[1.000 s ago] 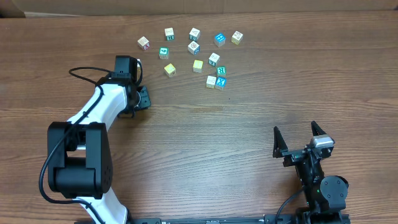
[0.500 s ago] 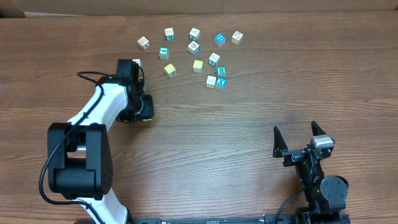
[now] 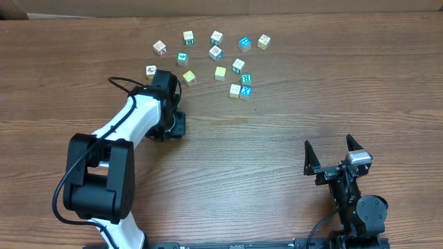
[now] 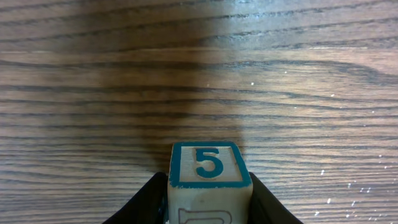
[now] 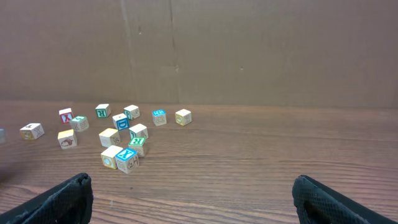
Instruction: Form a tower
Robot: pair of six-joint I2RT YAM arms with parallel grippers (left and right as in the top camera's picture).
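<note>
We find the left arm [image 3: 128, 124] stretched from the near-left corner toward 1 o'clock over the wooden counter [image 3: 311, 97]. Its wrist view shows the left jaws opening around the 5 cube [image 4: 208, 165]. The two black fingers [image 4: 144, 202] lie against its left and right sides, and a teal-framed face with a teal 5 is in view. We cannot tell whether that cube rests on the counter or hangs just above it, and from overhead it is hidden under the wrist. A single teal-topped cube stands well apart from those jaws, at about 2 o'clock of them, inside the scatter of loose cubes [image 3: 216, 53] toward the counter's far edge. Its top shows a teal face with a white R, and in the right wrist view its pale sides show beneath that face. Just beside the teal-topped cube at its 6 o'clock lies a blue cube [image 3: 245, 91] with a white X, and a cream cube [image 3: 234, 90] sits just beside that one at its 9 o'clock. A yellow cube [image 3: 189, 77] lies between the left wrist and the teal-topped cube. A white cube [image 3: 151, 70] sits alone at about 11 o'clock of the left wrist. The right jaws are released, their dark fingers [image 5: 68, 196] spread wide and holding nothing. They sit raised near the counter's 5 o'clock corner, well apart from every cube. A brown cardboard wall [image 5: 249, 50] closes the far side.
</note>
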